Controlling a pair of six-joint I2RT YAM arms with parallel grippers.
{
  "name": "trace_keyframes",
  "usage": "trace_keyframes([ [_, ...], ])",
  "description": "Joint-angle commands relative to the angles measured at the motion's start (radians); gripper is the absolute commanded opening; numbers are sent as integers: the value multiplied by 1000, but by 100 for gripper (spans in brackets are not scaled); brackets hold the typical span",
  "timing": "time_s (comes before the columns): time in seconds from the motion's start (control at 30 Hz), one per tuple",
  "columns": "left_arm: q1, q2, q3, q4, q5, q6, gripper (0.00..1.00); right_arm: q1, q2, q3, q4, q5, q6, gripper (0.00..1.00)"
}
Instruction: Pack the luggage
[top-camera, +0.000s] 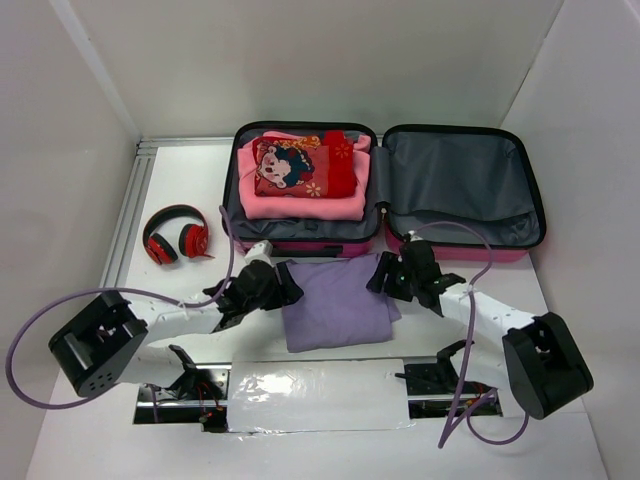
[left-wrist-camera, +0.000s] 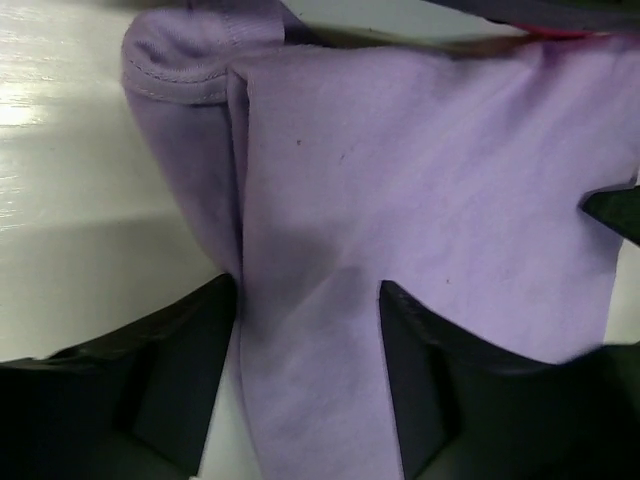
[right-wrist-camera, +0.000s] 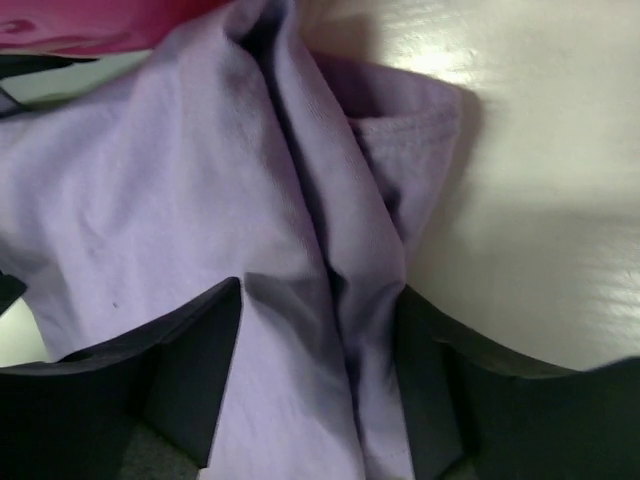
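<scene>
The luggage (top-camera: 455, 249) lies open at the back of the table, its lid half lined in grey. Its left half holds a folded pink garment (top-camera: 300, 205) with a red cartoon-print piece (top-camera: 290, 168) on top. A folded purple garment (top-camera: 335, 303) lies on the table in front of the luggage. My left gripper (top-camera: 288, 280) is at the garment's left top corner, and its fingers (left-wrist-camera: 190, 350) are closing on the purple cloth (left-wrist-camera: 400, 170). My right gripper (top-camera: 385, 270) is at the right top corner and is closing on a bunched fold of the same cloth (right-wrist-camera: 200, 190).
Red and black headphones (top-camera: 178, 235) lie on the table to the left of the luggage. A shiny plate (top-camera: 315, 392) sits between the arm bases at the near edge. White walls enclose the table on three sides.
</scene>
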Motion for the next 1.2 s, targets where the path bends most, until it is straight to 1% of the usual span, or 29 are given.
trace_keyframes([
  [0.0,-17,59,-19,-71,-22,-17,68,10,60,-85,-9,-2,11,66],
  [0.03,-17,70,-19,-71,-23,-27,66,20,60,-85,2,-2,11,59],
  [0.1,-17,70,-19,-80,-33,-27,59,20,87,-108,36,-11,21,55],
  [0.2,-17,79,-19,-80,-42,-27,50,39,112,-130,79,-11,34,37],
  [0.23,-17,79,-19,-80,-42,-27,43,40,127,-130,93,-11,34,33],
  [0.27,-17,79,-19,-90,-42,-27,39,52,136,-130,93,-11,44,19],
  [0.33,-17,79,-19,-112,-55,-17,32,64,150,-130,93,-11,45,5],
  [0.37,-17,88,6,-123,-64,-17,25,79,159,-121,93,-11,45,0],
  [0.43,-17,99,26,-165,-73,-17,12,89,159,-95,68,10,45,0],
  [0.47,-17,99,35,-178,-73,-17,3,105,159,-86,50,10,45,0],
  [0.5,-17,108,46,-190,-73,-17,0,125,159,-73,39,10,45,0],
  [0.57,-17,79,46,-199,-73,4,0,153,104,-23,-1,10,45,0],
  [0.6,-17,79,46,-210,-73,4,0,162,104,-23,-18,10,45,0],
  [0.63,-26,62,46,-210,-73,19,0,162,63,0,-33,10,45,0],
  [0.77,-35,-68,37,-253,-76,81,0,185,-67,57,-111,30,64,0],
  [0.8,-44,-122,37,-290,-76,97,0,194,-92,66,-133,30,65,0],
  [0.87,-45,-174,62,-337,-120,128,0,194,-143,115,-157,30,75,0],
  [0.9,-45,-226,98,-362,-130,142,0,194,-153,141,-191,30,75,0],
  [1.0,-34,-298,165,-440,-157,200,0,204,-163,259,-246,50,54,0],
  [1.03,-25,-333,217,-452,-158,216,0,204,-163,292,-257,50,54,0],
  [1.1,1,-355,274,-466,-182,252,0,204,-125,399,-284,65,11,0],
  [1.13,14,-355,343,-477,-182,268,0,204,-105,442,-297,76,0,0],
  [1.17,44,-355,380,-477,-191,301,0,193,-59,529,-297,76,-26,0],
])
